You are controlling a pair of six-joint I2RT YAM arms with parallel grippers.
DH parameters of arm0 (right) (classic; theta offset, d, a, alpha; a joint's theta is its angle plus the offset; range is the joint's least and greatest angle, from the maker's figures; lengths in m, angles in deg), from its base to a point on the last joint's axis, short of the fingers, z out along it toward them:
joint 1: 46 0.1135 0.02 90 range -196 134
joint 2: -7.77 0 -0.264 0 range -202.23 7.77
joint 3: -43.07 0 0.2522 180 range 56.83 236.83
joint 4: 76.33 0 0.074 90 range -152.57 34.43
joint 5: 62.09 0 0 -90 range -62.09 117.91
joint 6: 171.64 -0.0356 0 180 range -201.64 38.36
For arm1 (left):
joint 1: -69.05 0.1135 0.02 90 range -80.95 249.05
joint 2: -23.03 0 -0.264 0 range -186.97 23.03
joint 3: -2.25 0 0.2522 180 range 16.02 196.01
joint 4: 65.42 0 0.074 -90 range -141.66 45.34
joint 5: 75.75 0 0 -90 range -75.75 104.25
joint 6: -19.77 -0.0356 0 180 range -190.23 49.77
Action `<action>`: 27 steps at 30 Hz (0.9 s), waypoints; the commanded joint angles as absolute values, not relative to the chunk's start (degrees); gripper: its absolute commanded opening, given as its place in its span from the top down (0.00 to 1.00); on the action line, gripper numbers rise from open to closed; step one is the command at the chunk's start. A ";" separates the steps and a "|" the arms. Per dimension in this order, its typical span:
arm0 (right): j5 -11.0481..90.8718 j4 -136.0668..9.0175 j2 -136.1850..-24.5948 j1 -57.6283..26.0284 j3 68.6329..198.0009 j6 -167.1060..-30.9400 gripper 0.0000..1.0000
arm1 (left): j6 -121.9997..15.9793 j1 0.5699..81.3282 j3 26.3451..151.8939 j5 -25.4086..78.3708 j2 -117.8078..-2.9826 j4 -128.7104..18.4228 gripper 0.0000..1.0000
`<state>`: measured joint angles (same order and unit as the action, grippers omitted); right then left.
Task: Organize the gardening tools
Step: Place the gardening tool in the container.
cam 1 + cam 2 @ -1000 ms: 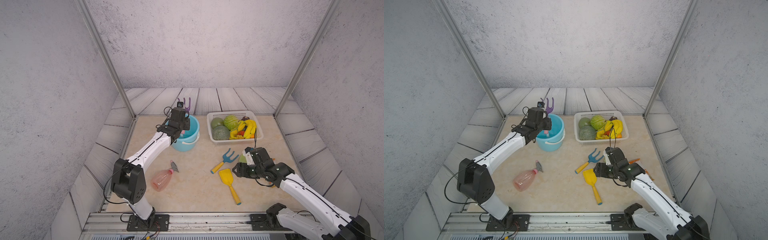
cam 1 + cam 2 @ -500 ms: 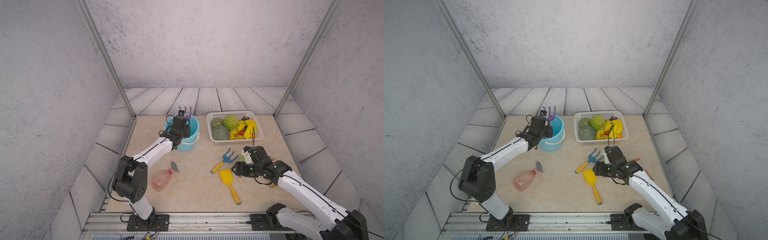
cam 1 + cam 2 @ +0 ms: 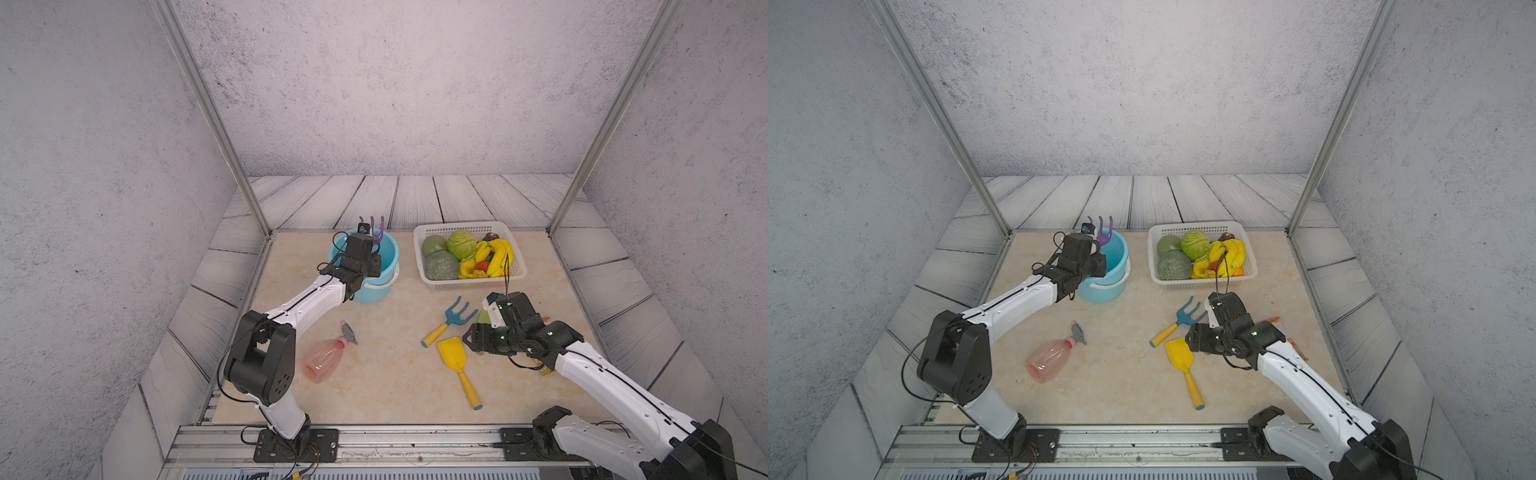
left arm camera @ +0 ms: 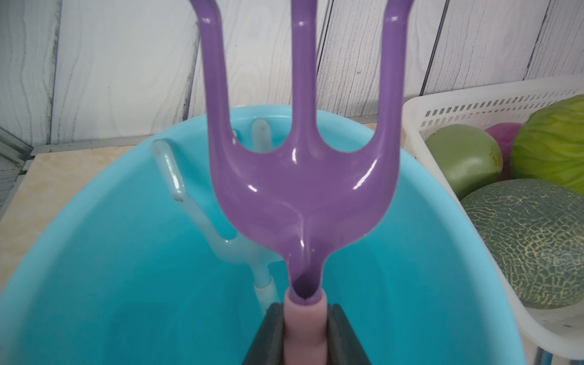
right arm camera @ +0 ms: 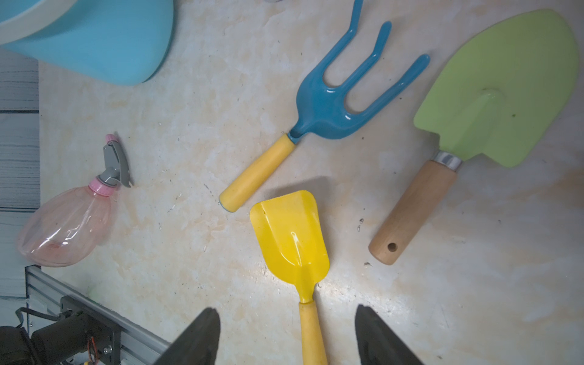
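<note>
Purple three-pronged plastic fork [image 4: 303,196] stands prongs-up, its pink handle clamped between the closed fingers of the left hand [image 4: 305,316], right over the mouth of a light-blue round plastic bucket [image 4: 94,252]. Below that hand, a pale-blue three-pronged fork [image 4: 189,202] leans against the bucket's inner wall. The right hand [image 5: 286,313] hangs open above the worktop [image 3: 395,382]; a yellow metal shovel [image 5: 290,234] lies flat with its handle running back between the spread fingers, and no grip shows. Just past the shovel's blade lies a blue three-pronged fork with a yellow handle [image 5: 325,107], and beside it a green trowel with a wooden handle [image 5: 499,88]. A pink translucent spray bottle [image 5: 66,227] lies on its side well apart, beside the left forearm. A white slotted plastic basket [image 3: 457,228] of produce sits beyond the right hand.
</note>
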<state>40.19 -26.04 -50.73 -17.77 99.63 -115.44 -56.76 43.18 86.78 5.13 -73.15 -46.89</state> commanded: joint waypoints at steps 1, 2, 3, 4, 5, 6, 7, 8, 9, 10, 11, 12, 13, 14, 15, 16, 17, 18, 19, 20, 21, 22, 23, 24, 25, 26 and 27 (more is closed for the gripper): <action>39.17 -25.05 -49.65 -17.53 100.84 -114.65 0.27 | -56.57 43.38 86.24 5.64 -73.82 -46.88 0.85; 39.08 -24.96 -49.62 -17.62 100.83 -114.63 0.27 | -56.63 43.38 86.32 5.69 -73.91 -46.85 0.81; 39.07 -25.04 -49.70 -17.55 100.78 -114.66 0.27 | -56.80 43.38 86.33 5.69 -74.07 -46.83 0.75; 39.04 -25.04 -49.71 -17.55 100.77 -114.67 0.27 | -56.87 43.38 86.45 5.66 -74.18 -46.70 0.70; 39.07 -24.97 -49.87 -17.54 100.85 -114.61 0.27 | -56.87 43.38 86.59 5.64 -74.12 -46.40 0.66; 39.07 -24.88 -49.95 -17.58 100.94 -114.64 0.27 | -56.91 43.38 86.68 5.66 -74.04 -46.07 0.61; 39.07 -24.93 -49.93 -17.54 100.95 -114.68 0.27 | -57.06 43.38 87.03 5.75 -73.84 -45.64 0.57; 39.01 -24.96 -49.84 -17.56 100.95 -114.66 0.27 | -57.22 43.38 87.21 5.88 -73.59 -45.32 0.53; 38.99 -25.03 -49.71 -17.53 100.99 -114.67 0.27 | -57.35 43.38 87.57 5.97 -73.12 -44.89 0.49; 38.86 -24.96 -49.71 -17.54 101.11 -114.59 0.27 | -57.58 43.38 87.86 6.08 -72.60 -44.45 0.46; 38.81 -24.89 -49.69 -17.54 101.29 -114.54 0.27 | -57.80 43.38 88.13 6.13 -72.03 -44.11 0.46; 38.72 -24.79 -49.71 -17.56 101.55 -114.43 0.27 | -58.07 43.38 88.41 6.17 -71.20 -43.81 0.45; 38.72 -24.70 -49.75 -17.53 101.89 -114.29 0.27 | -58.48 43.38 88.60 6.30 -70.25 -43.55 0.43; 38.72 -24.54 -49.78 -17.51 102.20 -114.20 0.27 | -58.66 43.38 88.93 6.27 -69.25 -43.13 0.41; 38.64 -24.31 -49.82 -17.54 102.56 -114.07 0.27 | -58.73 43.38 89.56 6.11 -68.21 -42.12 0.38; 38.55 -24.04 -49.88 -17.53 102.85 -113.95 0.27 | -58.77 43.38 90.46 6.14 -67.19 -40.63 0.37; 38.48 -23.86 -49.91 -17.57 103.12 -113.85 0.27 | -58.79 43.38 91.60 6.09 -66.51 -38.95 0.35; 38.46 -23.61 -49.81 -17.65 103.38 -113.79 0.27 | -58.63 43.38 92.98 6.12 -65.44 -36.71 0.35; 38.46 -23.19 -49.79 -17.60 103.66 -113.54 0.27 | -58.34 43.38 94.37 6.36 -64.47 -34.42 0.34; 38.33 -22.76 -49.85 -17.58 103.91 -113.46 0.27 | -57.98 43.38 95.54 6.70 -63.61 -32.25 0.34; 38.24 -22.28 -49.80 -17.57 104.18 -113.19 0.27 | -57.24 43.38 96.92 7.20 -62.65 -29.50 0.33; 38.20 -21.62 -49.87 -17.58 104.52 -112.89 0.27 | -56.35 43.33 97.79 7.91 -61.47 -27.09 0.33; 38.19 -21.01 -49.80 -17.60 104.70 -112.73 0.27 | -55.62 43.30 97.98 8.50 -60.31 -25.56 0.32; 38.19 -20.39 -49.76 -17.67 104.98 -112.49 0.27 | -54.62 43.30 97.94 9.36 -58.84 -23.87 0.31; 38.20 -19.85 -49.66 -17.57 105.23 -112.34 0.27 | -53.68 43.30 97.63 10.34 -57.30 -22.18 0.30; 38.16 -19.33 -49.55 -17.54 105.40 -112.11 0.27 | -52.55 43.30 97.29 11.14 -56.16 -20.64 0.30; 38.06 -18.67 -49.45 -17.58 105.64 -111.95 0.27 | -51.44 43.22 96.57 12.39 -54.76 -18.94 0.29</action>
